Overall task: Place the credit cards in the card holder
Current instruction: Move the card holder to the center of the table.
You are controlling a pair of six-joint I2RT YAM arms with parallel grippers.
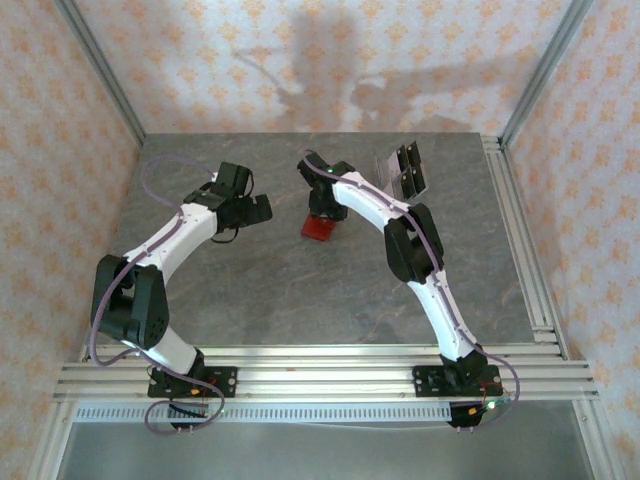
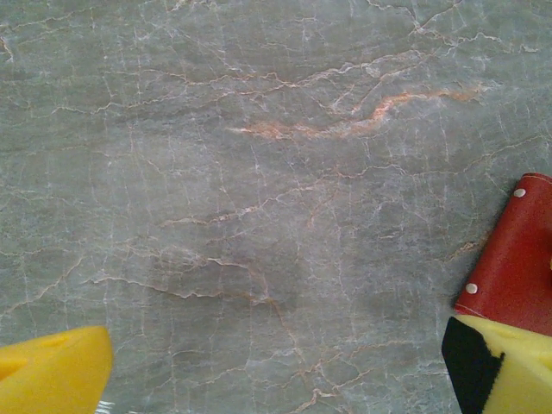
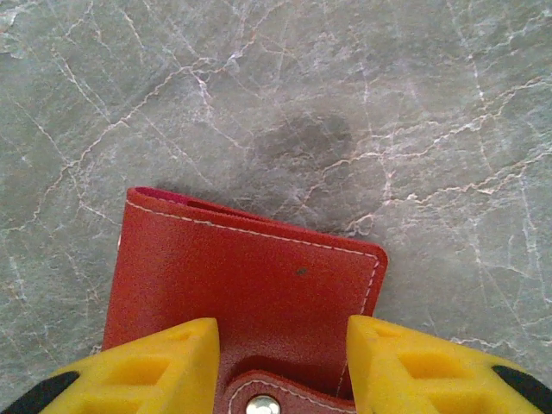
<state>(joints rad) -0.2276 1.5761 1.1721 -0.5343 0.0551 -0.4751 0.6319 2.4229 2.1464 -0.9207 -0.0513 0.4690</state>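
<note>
I've got the card holder [image 3: 250,280] lying flat and closed around mid-table, its long axis running up and down my right wrist view, its far edge dipping to the right and its snap tab [image 3: 280,392] pointing left. The right gripper [image 3: 282,366] has its fingers narrowed either side of that tab; I can't tell whether they pinch it. The left gripper [image 2: 278,371] hangs spread wide just beside the holder. The credit cards [image 1: 400,170] lie well apart, toward the far right.
</note>
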